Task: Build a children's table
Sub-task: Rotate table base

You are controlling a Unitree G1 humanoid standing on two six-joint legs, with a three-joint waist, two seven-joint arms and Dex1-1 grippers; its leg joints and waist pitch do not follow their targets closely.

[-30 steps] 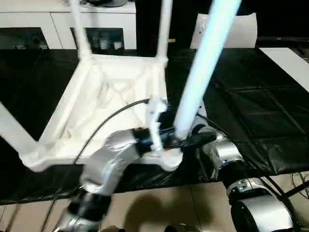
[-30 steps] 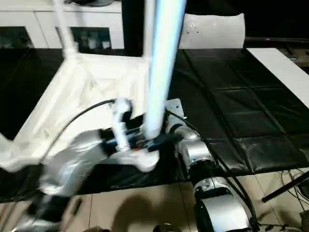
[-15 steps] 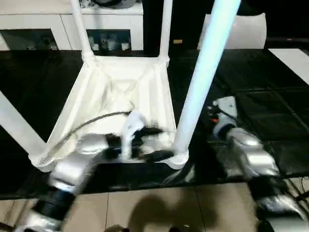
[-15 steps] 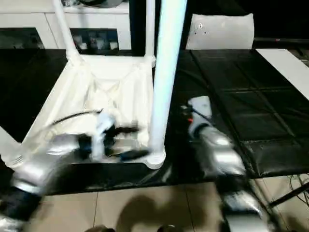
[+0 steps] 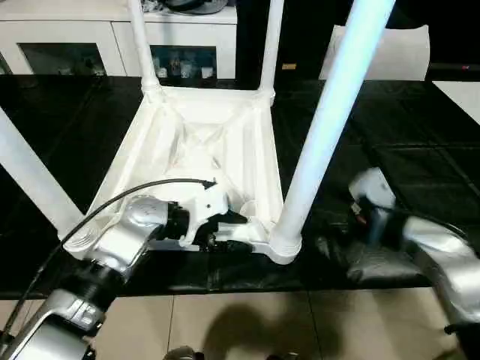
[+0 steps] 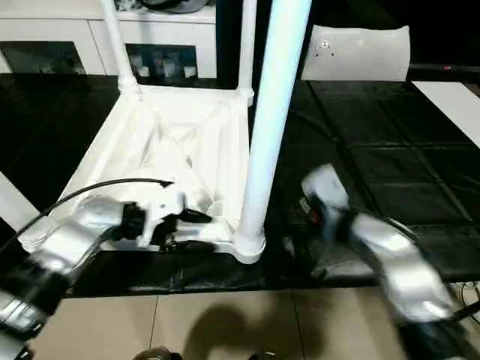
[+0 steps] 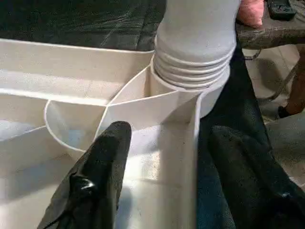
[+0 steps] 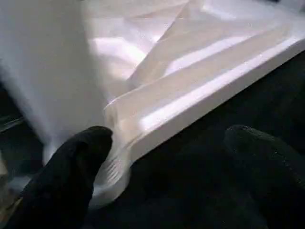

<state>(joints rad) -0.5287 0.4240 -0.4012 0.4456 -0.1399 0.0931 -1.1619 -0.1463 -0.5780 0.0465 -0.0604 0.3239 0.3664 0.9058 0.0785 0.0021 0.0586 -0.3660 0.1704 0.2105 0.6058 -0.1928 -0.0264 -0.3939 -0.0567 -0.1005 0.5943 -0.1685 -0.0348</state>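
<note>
My left gripper [image 5: 229, 229] sits at the near rim of the upturned table top [image 5: 196, 142], and I read its two black fingers as spread, straddling the rim wall close to the near right corner. In the left wrist view one finger [image 7: 97, 176] lies inside the ribbed underside and the other [image 7: 248, 176] outside over the black mat [image 5: 405, 135], with the white wall running up between them; neither finger clearly presses on it. Straight ahead of those fingertips is the round corner socket [image 7: 193, 71], and the near right leg [image 5: 330, 127] rises out of it, its ringed base seated in the socket.

My right gripper [image 8: 162, 176] is off to the right of that same corner, apart from the leg. Its fingers are spread as well, holding nothing: one finger [image 8: 66, 176] is just beside the ribbed socket edge and the other [image 8: 267, 167] hangs over the mat. I cannot tell whether the nearer finger touches the plastic.

From the left gripper outward, the table top stretches away from me across the mat, underside up. The near left leg [image 5: 30, 184] stands off to the left of my left forearm. The two far legs [image 5: 142, 45] [image 5: 271, 41] stand upright at the corners well beyond the gripper. Behind them is a white cabinet [image 5: 75, 45] with glass doors, and farther right a flat white sheet [image 6: 360, 52] stands at the back.
</note>
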